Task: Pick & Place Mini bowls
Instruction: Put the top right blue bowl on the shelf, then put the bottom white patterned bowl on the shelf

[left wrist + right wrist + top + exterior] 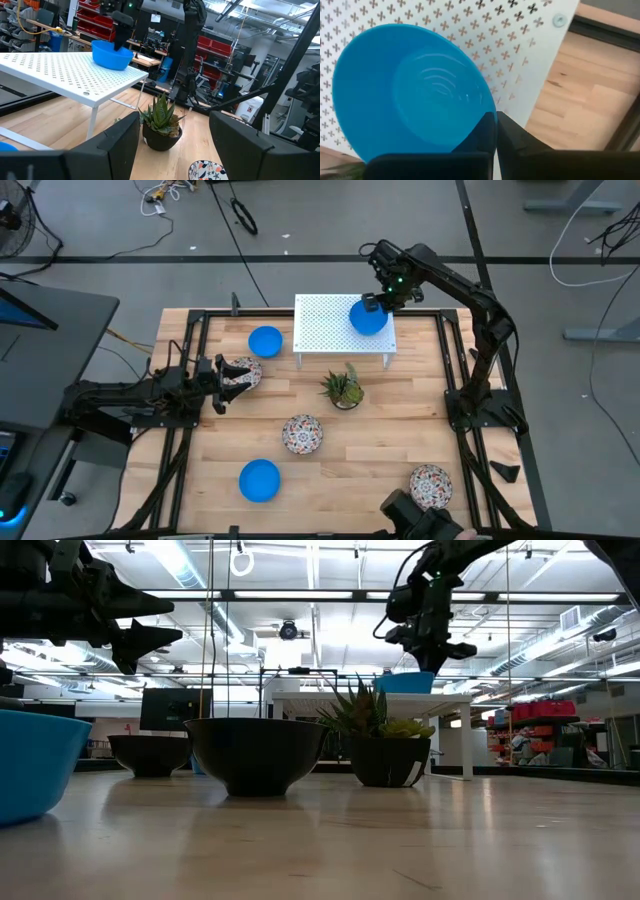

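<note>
Sitting at the left, the left gripper (222,390) hangs beside a patterned bowl (241,373), its fingers spread and grasping nothing. Over on the right, the right gripper (372,304) pinches the rim of a blue bowl (368,318) on the white rack (320,330), fingers clenched. To do this well, it should let go only once the bowl sits flat, then lift straight up. No writing can be read anywhere.
</note>
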You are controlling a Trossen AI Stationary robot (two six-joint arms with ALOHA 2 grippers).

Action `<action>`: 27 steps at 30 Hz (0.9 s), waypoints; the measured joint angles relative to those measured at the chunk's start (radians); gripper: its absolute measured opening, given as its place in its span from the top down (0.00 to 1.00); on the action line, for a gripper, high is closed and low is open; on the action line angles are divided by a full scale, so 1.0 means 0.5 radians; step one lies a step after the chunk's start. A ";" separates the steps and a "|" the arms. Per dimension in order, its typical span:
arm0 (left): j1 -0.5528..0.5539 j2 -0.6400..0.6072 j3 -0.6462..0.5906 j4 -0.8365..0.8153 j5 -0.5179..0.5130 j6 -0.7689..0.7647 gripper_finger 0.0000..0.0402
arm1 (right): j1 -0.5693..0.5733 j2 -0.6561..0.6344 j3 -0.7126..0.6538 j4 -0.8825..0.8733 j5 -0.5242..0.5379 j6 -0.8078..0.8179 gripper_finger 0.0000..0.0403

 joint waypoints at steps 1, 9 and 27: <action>-0.001 0.000 0.000 0.000 0.000 0.000 0.39 | 0.001 0.000 -0.005 0.002 0.000 -0.003 0.99; 0.000 0.000 0.000 0.000 0.000 0.000 0.39 | 0.000 -0.002 -0.008 0.087 -0.030 -0.052 0.95; 0.000 0.001 0.000 0.000 0.000 0.000 0.39 | 0.000 -0.058 -0.010 0.184 0.024 -0.114 0.60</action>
